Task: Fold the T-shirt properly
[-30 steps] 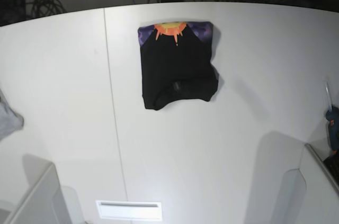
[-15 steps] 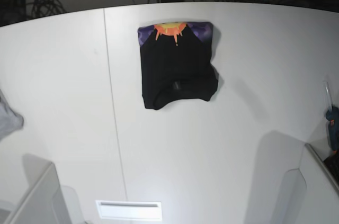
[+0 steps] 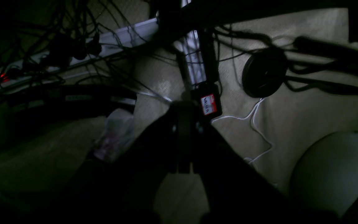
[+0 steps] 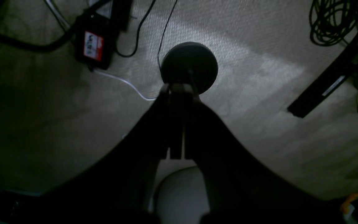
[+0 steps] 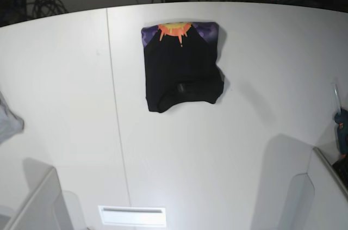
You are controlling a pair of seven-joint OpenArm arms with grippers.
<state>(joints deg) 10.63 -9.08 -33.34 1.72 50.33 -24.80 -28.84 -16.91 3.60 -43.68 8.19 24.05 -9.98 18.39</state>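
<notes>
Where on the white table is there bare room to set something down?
Bare room: the wide stretch of white table between the folded black printed T-shirt and the near edge, and left of the seam toward the small grey cloth. Crowded only around the shirt and at the left and right edges.

We saw little of the robot beyond its two grippers, each filling the lower middle of its wrist view. The left gripper (image 3: 183,124) showed as a black silhouette: two broad dark fingers (image 3: 154,149) narrowing upward into a slim, squared tip, with a thin vertical seam between them. A small pale dot, perhaps a screw, sat beside the seam. The right gripper (image 4: 179,102) had the same shape, matte black and unmarked, its fingers (image 4: 216,140) flaring wide toward the camera. Dim light hid any cables or lettering on either one.
</notes>
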